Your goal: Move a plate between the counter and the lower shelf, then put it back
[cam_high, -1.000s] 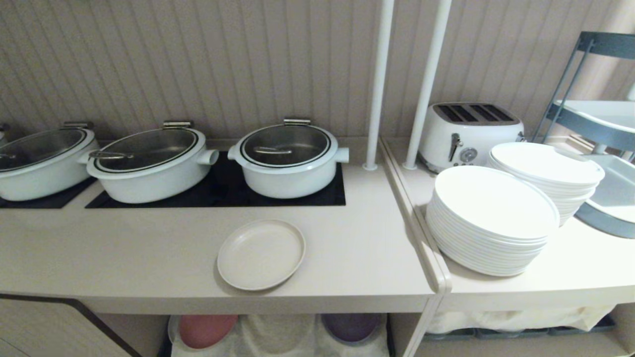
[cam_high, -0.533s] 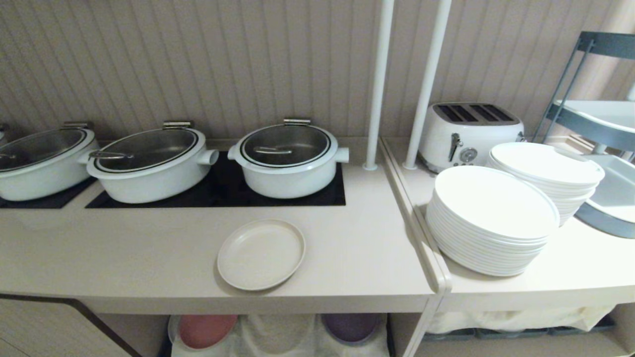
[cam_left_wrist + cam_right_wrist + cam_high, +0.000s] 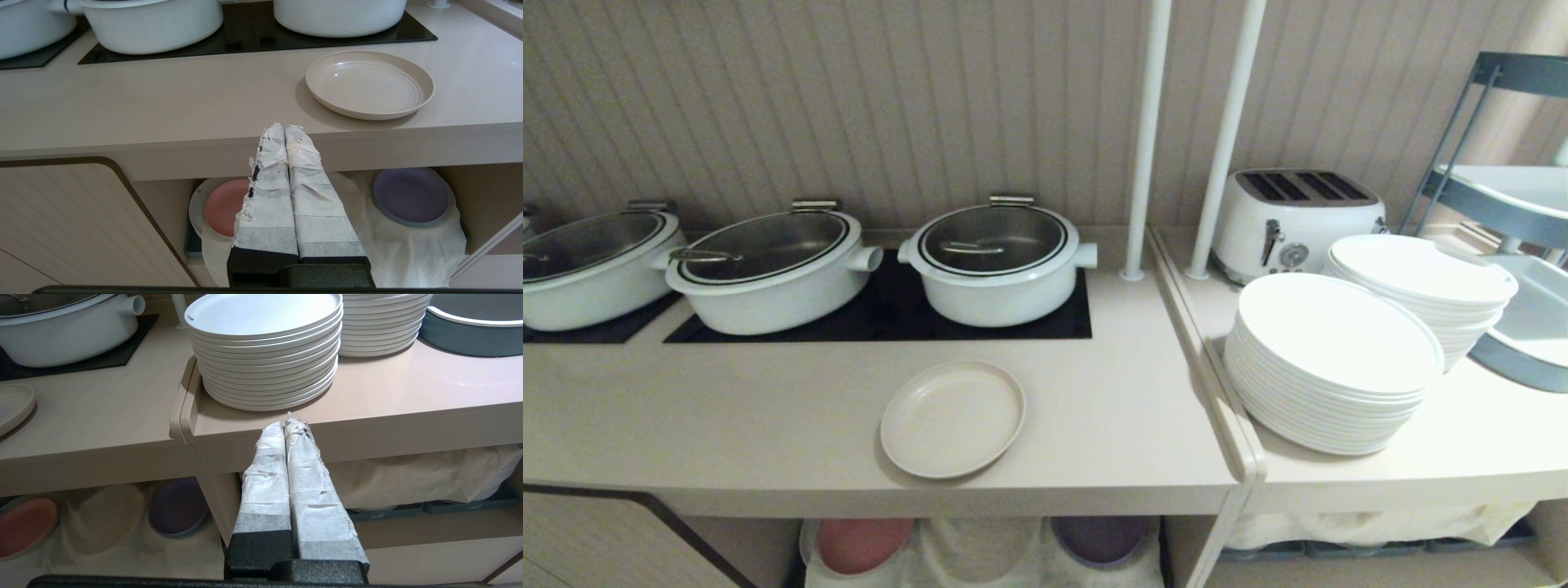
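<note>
The cream plate [image 3: 952,418] lies flat on the desk [image 3: 727,425], near its front edge, just in front of the black panel [image 3: 890,314] bearing white pots. Below the plate, the lower shelf [image 3: 408,249] (white cloth) holds a pink plate [image 3: 222,206] and a purple plate [image 3: 410,196]. The left gripper [image 3: 284,127] and right gripper [image 3: 287,421] hang closed and empty before the desk's edge.

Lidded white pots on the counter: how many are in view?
3, in a row along the wall: left pot, partly cut off; middle pot; right pot. More may sit beyond the left edge.
</note>
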Motion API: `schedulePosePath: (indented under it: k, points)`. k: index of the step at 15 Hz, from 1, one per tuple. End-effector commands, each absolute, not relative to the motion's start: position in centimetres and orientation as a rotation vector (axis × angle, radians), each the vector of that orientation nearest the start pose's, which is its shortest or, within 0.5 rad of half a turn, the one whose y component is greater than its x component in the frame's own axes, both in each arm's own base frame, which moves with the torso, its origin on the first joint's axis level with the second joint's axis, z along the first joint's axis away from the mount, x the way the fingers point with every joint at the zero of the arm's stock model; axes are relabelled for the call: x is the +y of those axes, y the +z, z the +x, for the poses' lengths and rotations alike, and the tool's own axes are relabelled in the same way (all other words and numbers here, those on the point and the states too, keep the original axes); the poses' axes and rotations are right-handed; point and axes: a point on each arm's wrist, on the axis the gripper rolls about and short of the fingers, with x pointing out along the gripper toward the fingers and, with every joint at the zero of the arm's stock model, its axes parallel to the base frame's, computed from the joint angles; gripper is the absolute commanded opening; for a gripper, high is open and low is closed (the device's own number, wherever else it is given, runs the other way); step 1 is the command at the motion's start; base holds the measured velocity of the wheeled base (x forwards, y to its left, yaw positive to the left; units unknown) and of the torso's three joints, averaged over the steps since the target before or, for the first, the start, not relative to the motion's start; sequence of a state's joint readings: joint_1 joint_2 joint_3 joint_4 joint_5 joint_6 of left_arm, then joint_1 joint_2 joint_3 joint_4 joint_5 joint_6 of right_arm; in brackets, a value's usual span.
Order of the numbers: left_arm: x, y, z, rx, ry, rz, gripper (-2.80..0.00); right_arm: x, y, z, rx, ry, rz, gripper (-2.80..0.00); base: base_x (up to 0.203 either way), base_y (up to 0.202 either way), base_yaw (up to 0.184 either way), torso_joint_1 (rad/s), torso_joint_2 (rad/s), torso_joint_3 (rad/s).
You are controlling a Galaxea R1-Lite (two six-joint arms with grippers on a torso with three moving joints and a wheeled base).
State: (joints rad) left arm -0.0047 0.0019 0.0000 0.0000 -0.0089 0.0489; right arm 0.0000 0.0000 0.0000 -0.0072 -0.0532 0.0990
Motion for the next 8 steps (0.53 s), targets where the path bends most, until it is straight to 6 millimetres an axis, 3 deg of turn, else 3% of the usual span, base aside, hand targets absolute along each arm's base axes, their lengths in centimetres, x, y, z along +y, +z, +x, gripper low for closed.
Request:
schedulePosePath:
  k: [1, 8]
  points:
    - [-0.01, 7.55, -2.27, 0.001, -0.014, 0.049, -2.8, -0.12, 7.63, -2.28, -0.01, -0.053, 0.1, -2.8, 0.0, 0.0, 0.0, 0.0, 0.0, 0.0]
    - [-0.01, 7.55, -2.27, 0.001, -0.014, 0.049, -2.8, -0.12, 7.63, -2.28, -0.01, -0.053, 0.1, -2.8, 0.0, 0.0, 0.0, 0.0, 0.0, 0.0]
